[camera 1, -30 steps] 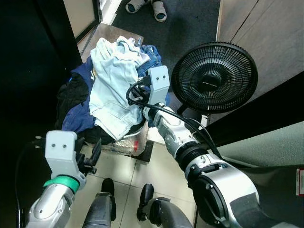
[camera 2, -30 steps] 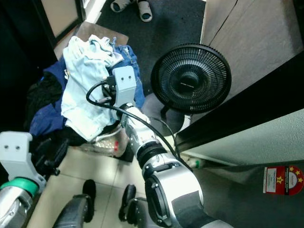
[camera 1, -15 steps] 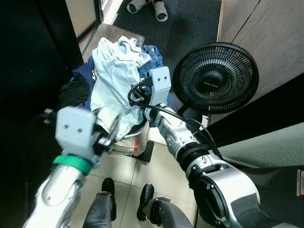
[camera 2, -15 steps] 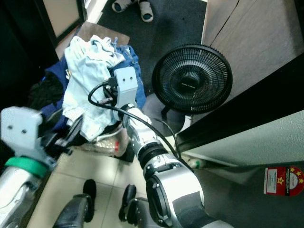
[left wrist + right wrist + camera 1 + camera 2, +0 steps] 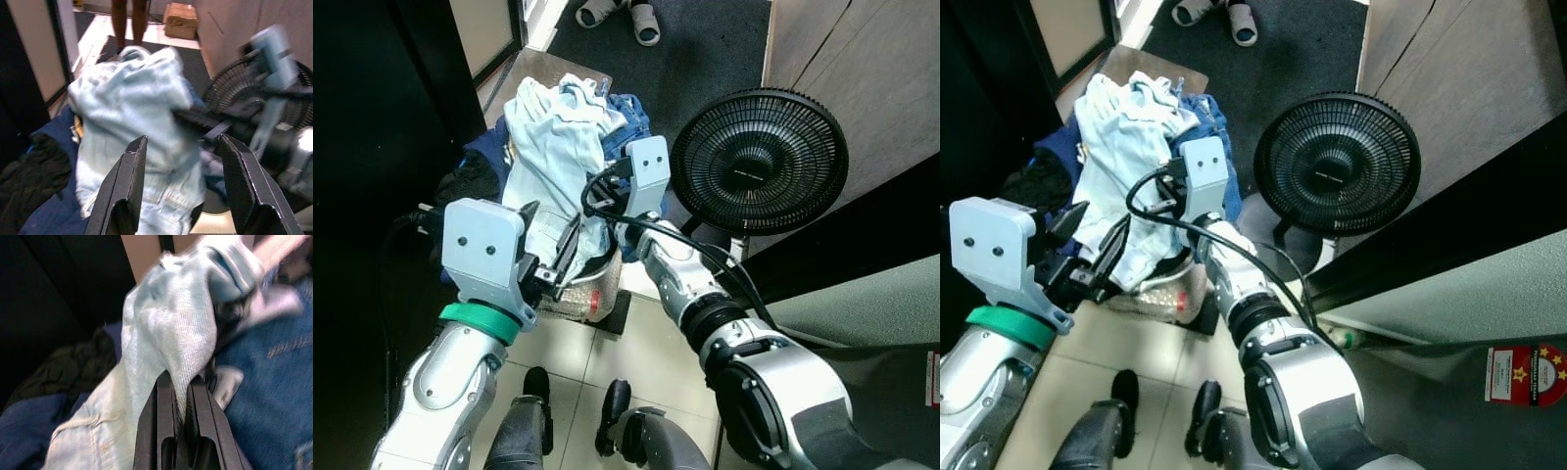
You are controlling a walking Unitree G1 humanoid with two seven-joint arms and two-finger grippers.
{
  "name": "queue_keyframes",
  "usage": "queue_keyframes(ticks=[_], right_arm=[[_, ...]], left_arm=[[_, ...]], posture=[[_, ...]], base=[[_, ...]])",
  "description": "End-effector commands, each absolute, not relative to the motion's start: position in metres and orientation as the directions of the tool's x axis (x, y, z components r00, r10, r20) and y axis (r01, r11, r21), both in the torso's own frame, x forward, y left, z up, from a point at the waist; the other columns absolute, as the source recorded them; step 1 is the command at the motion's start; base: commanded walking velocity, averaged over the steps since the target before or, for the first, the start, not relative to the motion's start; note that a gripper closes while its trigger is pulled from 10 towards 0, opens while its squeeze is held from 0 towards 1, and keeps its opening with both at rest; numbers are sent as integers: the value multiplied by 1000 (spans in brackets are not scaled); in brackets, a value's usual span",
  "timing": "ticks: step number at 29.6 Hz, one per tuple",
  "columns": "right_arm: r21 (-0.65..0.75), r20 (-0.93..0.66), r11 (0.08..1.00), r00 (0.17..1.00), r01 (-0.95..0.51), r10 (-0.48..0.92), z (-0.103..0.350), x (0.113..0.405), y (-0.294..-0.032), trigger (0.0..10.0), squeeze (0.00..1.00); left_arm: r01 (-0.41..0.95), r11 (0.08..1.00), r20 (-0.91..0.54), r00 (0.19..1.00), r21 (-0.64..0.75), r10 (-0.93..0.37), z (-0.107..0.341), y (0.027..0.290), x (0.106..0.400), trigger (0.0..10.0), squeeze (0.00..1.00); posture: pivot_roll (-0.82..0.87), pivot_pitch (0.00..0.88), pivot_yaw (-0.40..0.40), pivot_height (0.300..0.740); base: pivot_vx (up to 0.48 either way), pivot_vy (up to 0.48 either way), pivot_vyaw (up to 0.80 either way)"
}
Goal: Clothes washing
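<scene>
Pale-blue garment (image 5: 166,333) atop heaped basket (image 5: 592,289): right fingers (image 5: 178,401) pinch it, left fingers (image 5: 234,181) spread wide.

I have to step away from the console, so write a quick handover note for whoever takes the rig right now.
Right gripper: fingers shut on the pale blue garment on top of the laundry pile.
Left gripper: fingers open, aimed at the same garment from the near side, not touching it.
Things: the pile, with dark blue clothing and jeans, sits heaped on a clear basket on the floor, beside a black fan.
Done: one garment gripped.
Left: lift it out; the rest of the washing is still to do.
</scene>
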State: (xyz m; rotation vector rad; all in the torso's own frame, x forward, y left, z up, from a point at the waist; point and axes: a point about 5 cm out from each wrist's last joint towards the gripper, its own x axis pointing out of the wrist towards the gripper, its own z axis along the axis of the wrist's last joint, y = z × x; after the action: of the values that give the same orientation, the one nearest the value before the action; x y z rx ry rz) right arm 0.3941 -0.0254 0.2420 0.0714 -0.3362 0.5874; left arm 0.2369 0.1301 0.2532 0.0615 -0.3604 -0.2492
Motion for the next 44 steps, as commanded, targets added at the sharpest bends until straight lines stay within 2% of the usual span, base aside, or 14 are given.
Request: queue_keyframes(ticks=[1, 2, 3, 8, 9, 13, 15, 18, 22, 30, 38, 44], right_arm=[[-44, 449, 851, 751, -523, 484, 258, 393, -40, 4196, 0], [-44, 449, 851, 751, -523, 484, 258, 393, -40, 4196, 0], [-62, 535, 883, 732, -464, 422, 271, 389, -62, 10000, 0], [-128, 574, 917, 726, -377, 378, 270, 382, -87, 10000, 0], [-132, 572, 927, 738, -350, 360, 264, 378, -97, 10000, 0], [-132, 572, 940, 750, -315, 332, 255, 371, -110, 10000, 0], [-130, 585, 951, 753, -280, 302, 253, 363, -120, 10000, 0], [-119, 605, 963, 751, -241, 263, 256, 358, -127, 10000, 0], [-108, 620, 968, 745, -228, 245, 259, 352, -124, 10000, 0], [-94, 610, 971, 758, -220, 231, 257, 345, -122, 10000, 0], [-98, 605, 966, 757, -238, 248, 258, 340, -116, 10000, 0], [-85, 603, 967, 761, -238, 241, 257, 331, -116, 10000, 0]], left_arm=[[221, 972, 305, 923, 75, -234, 246, 131, 239, 10000, 0], [221, 972, 305, 923, 75, -234, 246, 131, 239, 10000, 0], [220, 975, 317, 923, 38, -220, 250, 131, 244, 10000, 0], [234, 972, 333, 915, 25, -229, 257, 130, 251, 10000, 0], [237, 971, 345, 910, 24, -230, 261, 130, 256, 10000, 0], [235, 972, 362, 904, 23, -227, 269, 131, 263, 10000, 0], [216, 976, 384, 899, 26, -209, 279, 134, 275, 10000, 0], [178, 984, 413, 894, 23, -172, 292, 137, 290, 10000, 0], [168, 986, 461, 875, 1, -149, 310, 140, 302, 10000, 0], [168, 986, 506, 850, 2, -146, 328, 142, 312, 10000, 0], [140, 990, 515, 848, 8, -124, 328, 147, 316, 10000, 0], [110, 994, 480, 871, 17, -105, 313, 157, 312, 10000, 0]], posture=[[291, 449, -129, 740], [291, 449, -129, 740], [260, 371, -112, 740], [249, 331, -94, 740], [226, 275, -63, 740], [216, 254, -47, 740], [188, 207, -7, 740], [168, 180, 15, 740], [150, 145, 48, 740], [148, 110, 61, 740], [136, 73, 49, 740], [127, 43, 33, 740]], base=[[0, 0, 0], [0, 0, 0], [0, 0, 0], [0, 0, 0], [0, 0, 0], [0, 0, 0], [0, 0, 0], [0, 0, 0], [0, 0, 0], [0, 0, 0], [0, 0, 0], [0, 0, 0]])
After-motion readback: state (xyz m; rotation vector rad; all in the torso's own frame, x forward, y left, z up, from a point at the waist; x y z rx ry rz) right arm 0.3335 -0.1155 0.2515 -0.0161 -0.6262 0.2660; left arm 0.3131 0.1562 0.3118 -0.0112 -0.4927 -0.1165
